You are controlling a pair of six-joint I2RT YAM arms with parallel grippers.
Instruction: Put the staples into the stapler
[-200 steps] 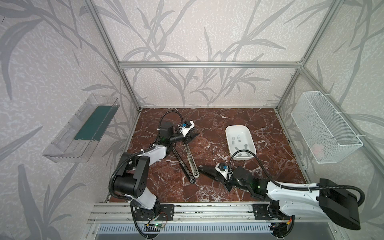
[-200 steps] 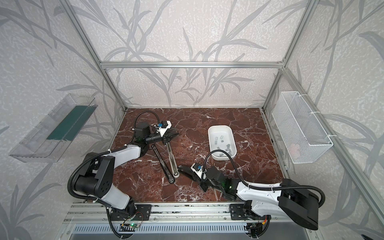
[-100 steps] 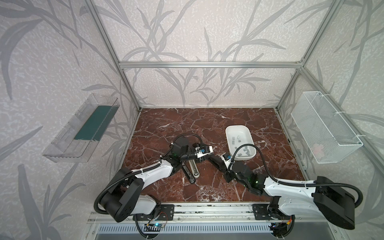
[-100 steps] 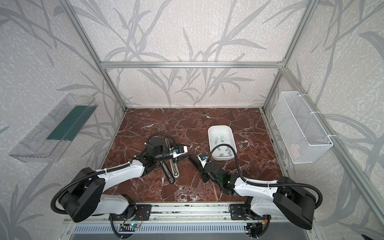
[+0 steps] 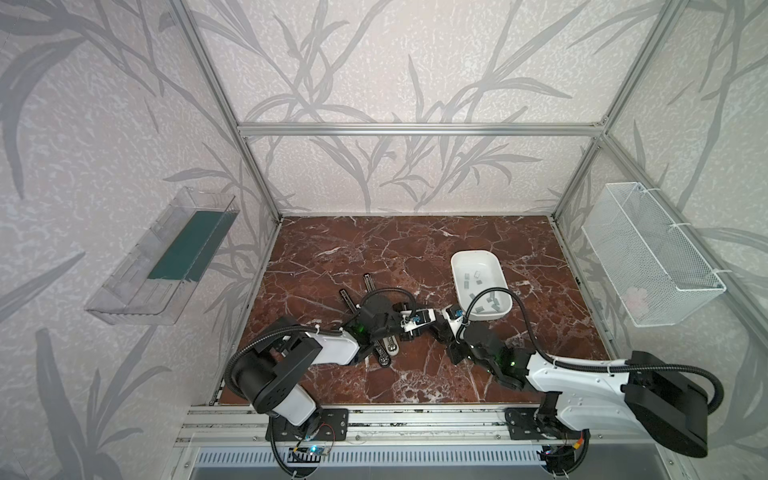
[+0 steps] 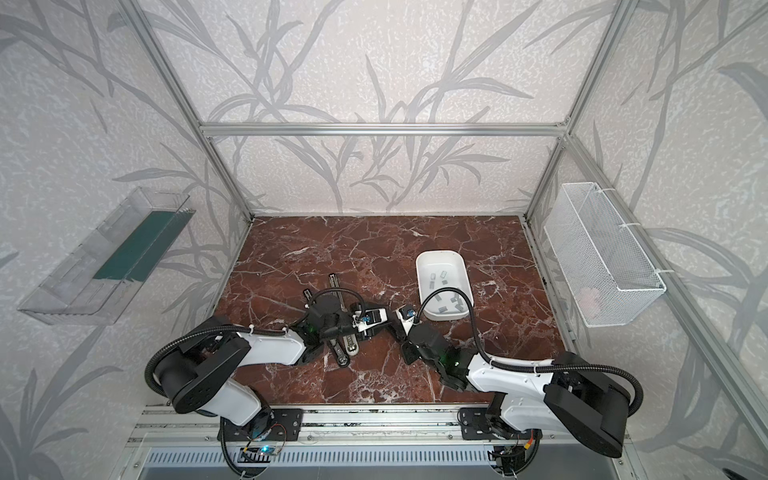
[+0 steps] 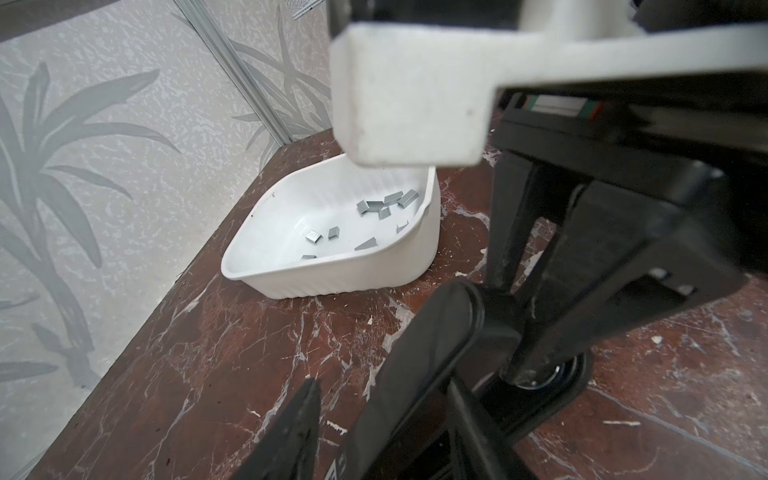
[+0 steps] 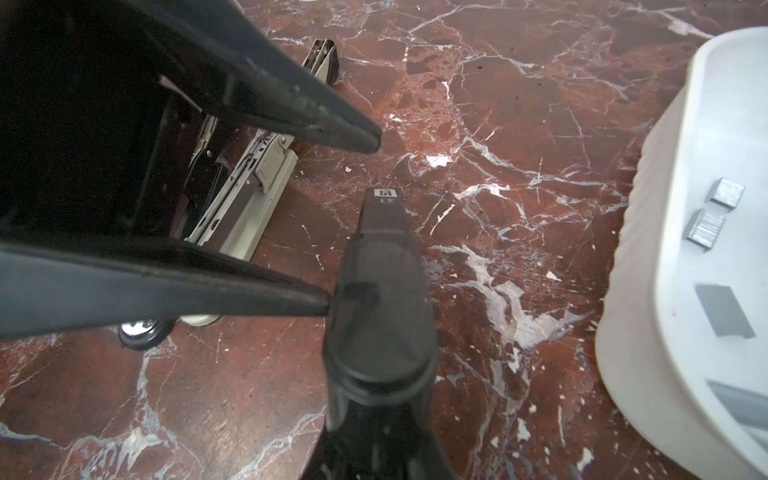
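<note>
Black stapler is held above the marble floor, where two other long staplers lie. Left gripper (image 8: 352,224) hovers just left of the held stapler, at its tip, fingers spread with nothing between them. Right gripper (image 8: 384,199) holds that stapler, fingers closed on it. Staples (image 7: 388,203) lie loose in the white tray (image 7: 332,282), right of both grippers and well apart from the stapler.

Judgement: loading is not yet done, and the step in hand looks like the empty left gripper working on the held stapler. The next move calls for a strip lined up with the rail and slid in.

Clear shelf (image 5: 133,299) and wire basket (image 5: 648,257) hang on the side walls, out of play.

Obstruction: the left arm covers the middles of the two staplers on the floor, and the grippers crowd each other.
</note>
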